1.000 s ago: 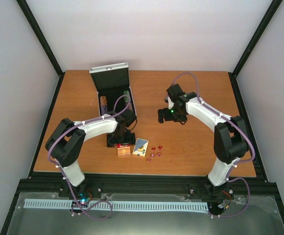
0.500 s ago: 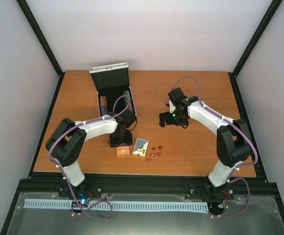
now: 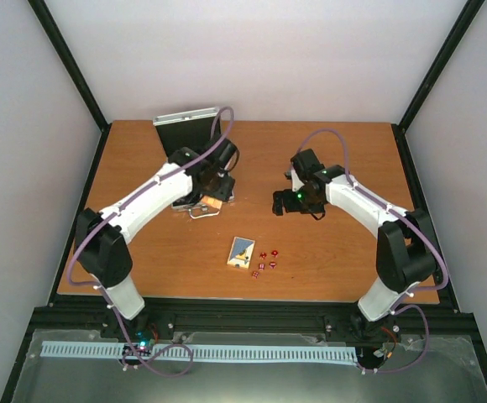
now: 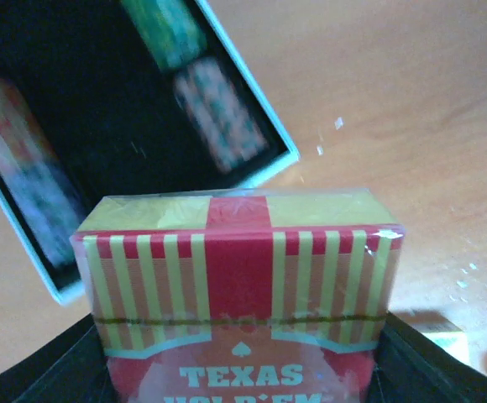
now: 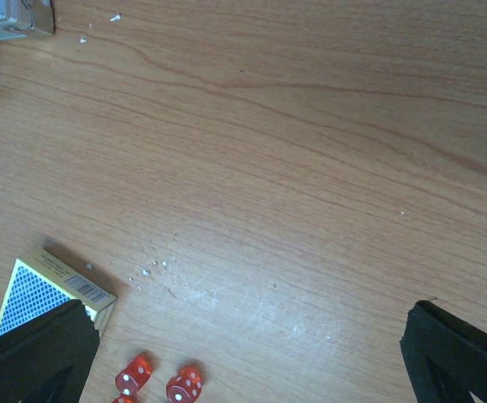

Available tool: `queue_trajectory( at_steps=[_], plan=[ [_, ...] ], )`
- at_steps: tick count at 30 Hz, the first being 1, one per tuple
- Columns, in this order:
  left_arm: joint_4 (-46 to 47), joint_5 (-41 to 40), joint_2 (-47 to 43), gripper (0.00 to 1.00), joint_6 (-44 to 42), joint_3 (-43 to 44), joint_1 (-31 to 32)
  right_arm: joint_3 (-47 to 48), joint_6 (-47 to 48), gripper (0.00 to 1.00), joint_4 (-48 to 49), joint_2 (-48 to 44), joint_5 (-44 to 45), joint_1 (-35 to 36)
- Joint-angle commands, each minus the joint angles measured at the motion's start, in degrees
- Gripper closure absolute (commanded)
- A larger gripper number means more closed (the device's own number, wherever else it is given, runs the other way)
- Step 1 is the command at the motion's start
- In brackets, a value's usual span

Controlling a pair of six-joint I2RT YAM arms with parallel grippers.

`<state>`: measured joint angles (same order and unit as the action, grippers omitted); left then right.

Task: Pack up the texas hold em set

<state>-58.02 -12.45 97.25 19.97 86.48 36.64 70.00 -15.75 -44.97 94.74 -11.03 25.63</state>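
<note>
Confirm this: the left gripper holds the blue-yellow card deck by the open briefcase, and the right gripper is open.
Wrong deck: the left gripper holds the red card deck, per the left wrist view; the blue-yellow deck lies on the table. The rest stands: open briefcase beside it, right gripper open.

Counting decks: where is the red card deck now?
The red deck is held in the left gripper at the open briefcase's near end, back left of the table in the top view.

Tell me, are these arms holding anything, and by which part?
The left end effector clamps the red card deck by its two side edges, near one end. The right end effector is open and holds nothing.
</note>
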Motion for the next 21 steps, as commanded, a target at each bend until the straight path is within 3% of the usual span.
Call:
queue_trajectory(
  at_steps=[1,4,12,17,21],
  plan=[
    [1.75,-2.44,4.58,0.99,-25.07,7.78,-4.55,-0.31,-1.81,0.0,1.31,-1.12,0.14,-0.58],
    [5.67,-2.7,9.66,0.99,-36.1,12.28,-7.78,1.45,-1.67,0.0,0.84,0.03,2.11,-0.58],
    [13.81,-3.75,28.18,0.99,-50.33,30.63,-17.55,7.5,-0.97,0.0,-2.55,6.14,4.46,-0.75],
    [15.18,-2.0,31.99,0.99,-56.56,32.03,-18.62,10.39,-0.81,0.0,-2.6,9.76,3.57,-0.92],
    [16.43,2.47,30.39,0.99,-60.52,27.24,-18.6,13.21,-0.9,0.0,-2.8,12.28,2.78,-1.02]
  ],
)
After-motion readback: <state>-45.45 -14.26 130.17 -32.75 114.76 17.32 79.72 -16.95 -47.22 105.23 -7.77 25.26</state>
